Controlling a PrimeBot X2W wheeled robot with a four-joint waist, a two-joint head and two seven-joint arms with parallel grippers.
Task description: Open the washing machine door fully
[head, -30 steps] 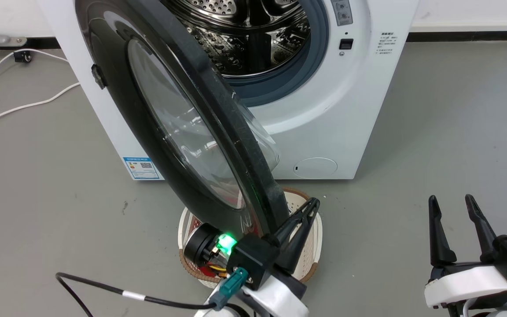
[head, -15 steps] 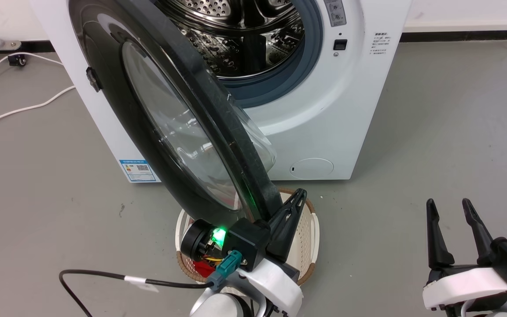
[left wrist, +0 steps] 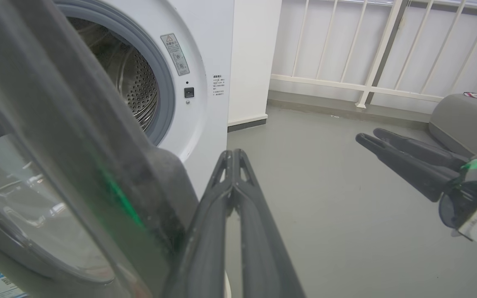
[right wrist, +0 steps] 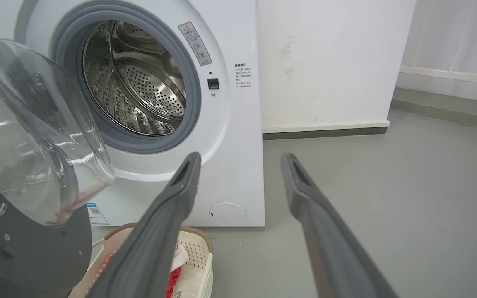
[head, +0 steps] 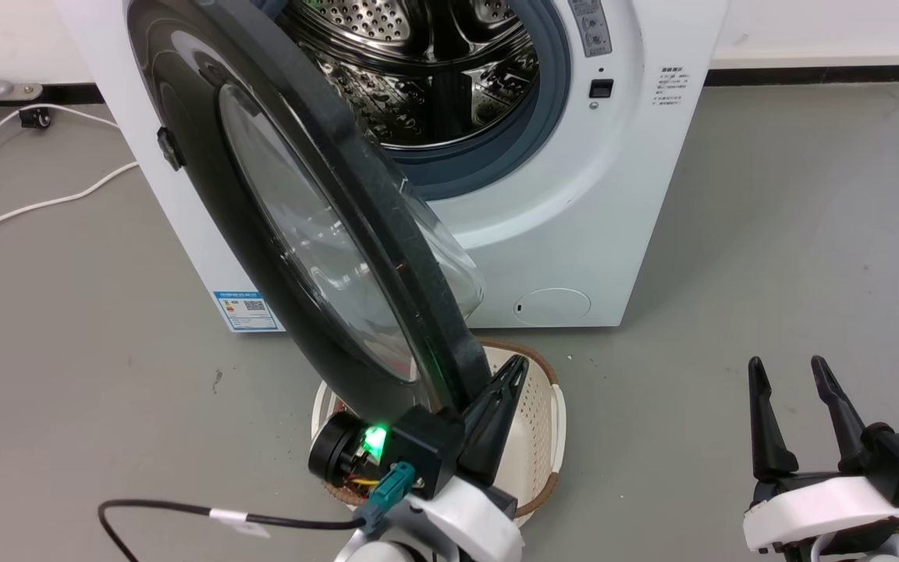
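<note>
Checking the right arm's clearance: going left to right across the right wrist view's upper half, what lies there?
washing machine door → steel drum → small black slot → white wall

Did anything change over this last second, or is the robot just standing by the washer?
The left end effector, fingers shut, slid slightly to the robot's left against the washing machine door rim, swinging it a little wider. The right end effector stayed open and idle; the basket hasn't moved.
</note>
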